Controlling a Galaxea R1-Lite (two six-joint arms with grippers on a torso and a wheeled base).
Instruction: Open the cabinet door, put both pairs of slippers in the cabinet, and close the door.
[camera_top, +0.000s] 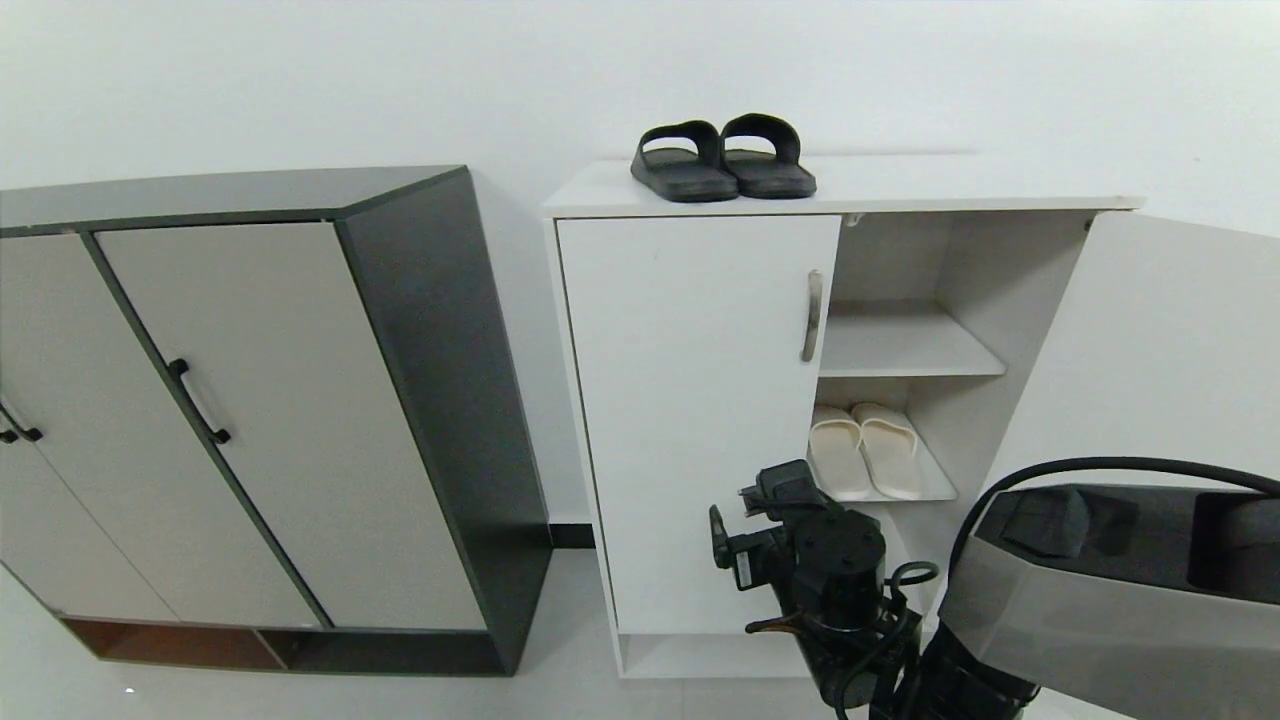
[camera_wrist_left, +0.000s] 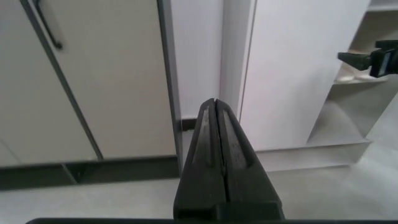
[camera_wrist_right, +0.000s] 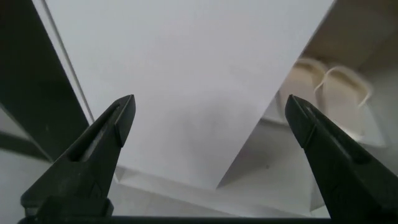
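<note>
While the white cabinet (camera_top: 700, 420) has its right-hand door (camera_top: 1150, 350) swung wide open, its left-hand door (camera_top: 690, 480) sits shut, with a slim metal handle (camera_top: 812, 315) upright along its inner edge. The black slippers (camera_top: 722, 160) stand side by side on top of the cabinet, toward its left half, toes pointing at the wall. The cream slippers (camera_top: 865, 450) lie as a pair on the lower shelf (camera_top: 940, 490) inside the open compartment, just beside the edge of the closed door. The upper shelf (camera_top: 900, 345) above them is bare.

The right end effector (camera_wrist_right: 208, 109) hangs low in front of the closed left-hand door, near its inner edge; its jaws are spread wide and grip nothing. In the right wrist view the cream slippers show past one fingertip. The left end effector (camera_wrist_left: 214, 104) has its jaws pressed together on nothing and points at the gap between the white cabinet and a dark cabinet (camera_top: 420, 380) with pale doors that stands to the left on the floor (camera_top: 570, 690).
</note>
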